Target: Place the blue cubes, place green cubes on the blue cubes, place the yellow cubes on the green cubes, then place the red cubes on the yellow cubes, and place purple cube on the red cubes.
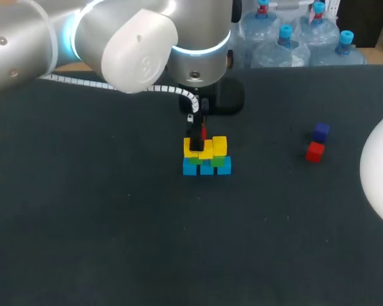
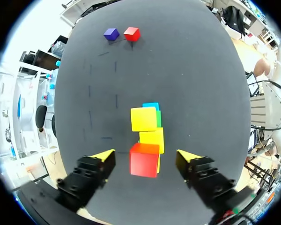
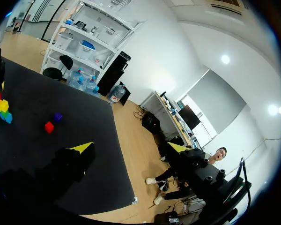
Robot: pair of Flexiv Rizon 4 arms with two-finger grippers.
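A stack stands mid-table: blue cubes (image 1: 207, 167) at the bottom, green cubes (image 1: 217, 162) on them, yellow cubes (image 1: 214, 146) on top. In the left wrist view a red cube (image 2: 144, 160) rests on the near yellow cube (image 2: 152, 138). My left gripper (image 2: 145, 157) is open right over it, and its yellow fingertips (image 2: 106, 155) stand clear of the cube on both sides. A loose red cube (image 1: 315, 152) and a purple cube (image 1: 321, 132) lie at the right. My right gripper (image 3: 130, 149) is open and holds nothing, off past the table's right edge.
The dark table mat (image 1: 115, 223) is bare around the stack. My right arm's white casing (image 1: 380, 169) bulges in at the right edge, close to the two loose cubes. My left arm (image 1: 134, 44) spans the back left.
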